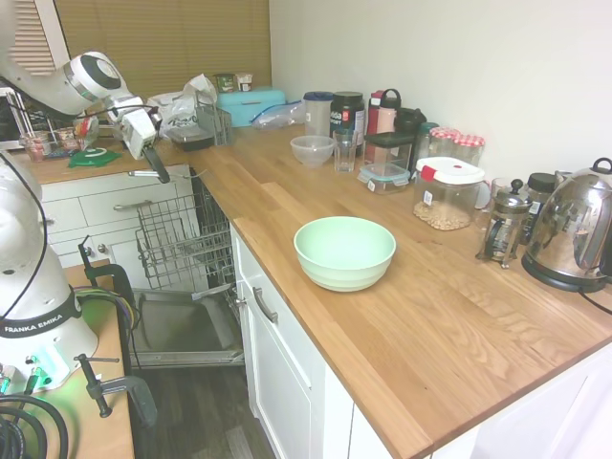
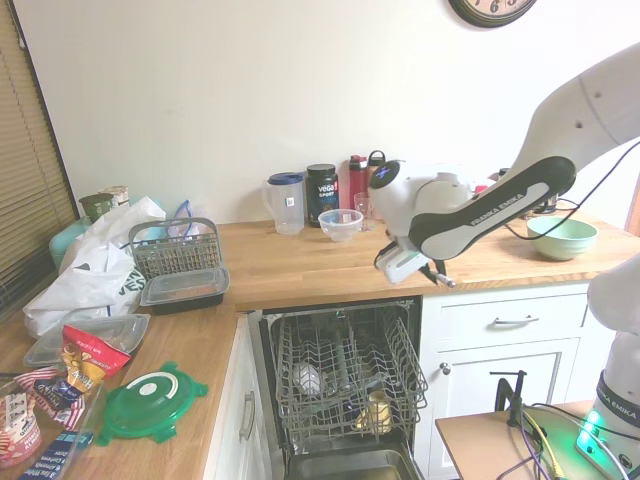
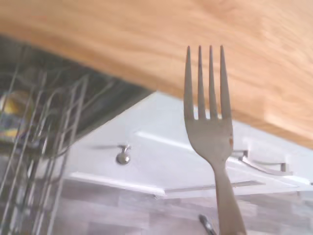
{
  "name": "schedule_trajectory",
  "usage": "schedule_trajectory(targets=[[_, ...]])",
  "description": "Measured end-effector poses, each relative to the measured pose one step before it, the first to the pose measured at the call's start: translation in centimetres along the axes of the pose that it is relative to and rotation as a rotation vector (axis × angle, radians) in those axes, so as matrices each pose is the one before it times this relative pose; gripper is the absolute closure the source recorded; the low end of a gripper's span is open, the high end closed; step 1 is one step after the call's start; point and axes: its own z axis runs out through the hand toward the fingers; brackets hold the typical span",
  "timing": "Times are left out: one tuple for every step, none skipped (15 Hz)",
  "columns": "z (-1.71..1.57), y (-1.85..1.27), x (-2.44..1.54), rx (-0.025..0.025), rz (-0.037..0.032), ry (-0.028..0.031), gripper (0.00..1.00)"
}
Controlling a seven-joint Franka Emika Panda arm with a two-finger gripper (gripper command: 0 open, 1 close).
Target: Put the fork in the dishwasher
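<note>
Fork tines fill the wrist view, the gripper closed on its handle just off the counter's front edge, so swing it over the dishwasher's rack, lower slowly between wires, then release.

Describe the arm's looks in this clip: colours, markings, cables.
White glossy Franka arm with rounded joints and a black band lettered "FRANKA EMIKA". A thin dark cable runs along it. The white gripper ends in dark jaws. Base glows green.
</note>
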Motion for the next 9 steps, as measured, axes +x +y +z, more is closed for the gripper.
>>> schedule_trajectory(targets=[[0.237, -1.035, -0.586, -0.02124, -0.01784, -0.00436, 1.0], [0.153, -0.771, -0.359, -0.01617, -0.01168, 0.00395, 1.0], [0.346, -0.456, -0.249, -0.01791, -0.00768, 0.00458, 1.0], [0.61, -0.067, -0.178, -0.02098, -0.0076, 0.00719, 1.0], [0.667, 0.157, -0.219, -0.02369, -0.00882, 0.00143, 1.0], [0.726, 0.152, -0.246, -0.02402, -0.01097, 0.00013, 1.0], [0.821, -0.076, -0.427, -0.01931, -0.01049, 0.01493, 1.0], [0.879, -0.354, -0.829, -0.01545, -0.0095, 0.01753, 1.0], [0.925, -0.81, -1.032, -0.00936, -0.00894, 0.01246, 1.0]])
